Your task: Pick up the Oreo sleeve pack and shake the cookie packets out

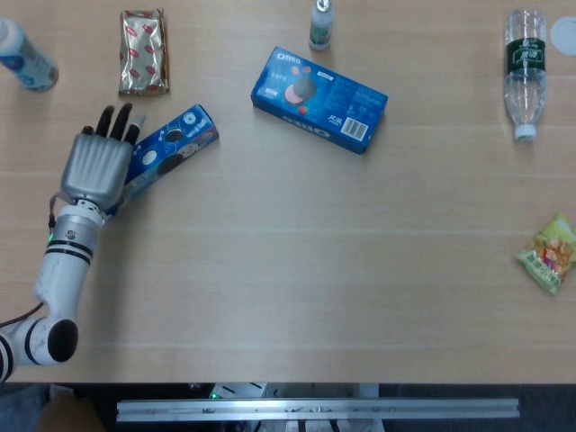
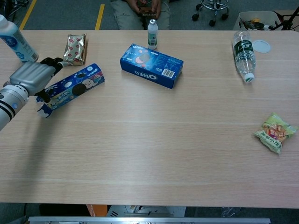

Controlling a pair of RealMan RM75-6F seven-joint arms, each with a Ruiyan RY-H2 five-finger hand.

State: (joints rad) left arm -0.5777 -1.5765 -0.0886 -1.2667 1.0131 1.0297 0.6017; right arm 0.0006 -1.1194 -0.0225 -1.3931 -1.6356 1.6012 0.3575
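Observation:
The Oreo sleeve pack [image 1: 171,148] [image 2: 74,86] is a long blue pack printed with cookies. It lies flat and slanted at the table's left, its torn open end nearest my left hand. My left hand [image 1: 94,166] [image 2: 29,76] lies over that left end, palm down. Its fingers [image 1: 112,121] stretch straight out beside the pack and do not wrap it. The thumb touches the pack's near edge in the chest view. No cookie packets show outside the pack. My right hand is in neither view.
A blue Oreo box [image 1: 319,99] [image 2: 151,65] lies at centre back. A gold-wrapped packet [image 1: 144,51] and a white bottle [image 1: 25,56] lie behind the hand. A small bottle [image 1: 321,24], a water bottle [image 1: 525,72] and a snack bag [image 1: 549,254] lie to the right.

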